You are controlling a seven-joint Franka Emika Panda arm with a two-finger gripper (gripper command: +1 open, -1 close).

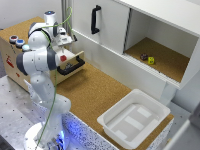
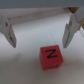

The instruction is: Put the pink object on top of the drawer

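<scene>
Hovering with jaws spread wide, gripper (image 2: pixel 38 31) grasping nothing, above the pink object (image 2: pixel 50 56), a cube marked N, resting on a pale surface.

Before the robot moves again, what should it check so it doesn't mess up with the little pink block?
1. Gripper open: ok. Its fingers stand wide apart in the wrist view.
2. Pink object in sight: ok. It lies on a pale surface, with a dark letter on its upper face.
3. Pink object free of the fingers: ok. Neither one touches it.
4. Pink object lined up with the gap between the fingers: ok, roughly.
5. Pink object already on top of the drawer: cannot tell.
6. Gripper's height above the pink object: cannot tell.
</scene>
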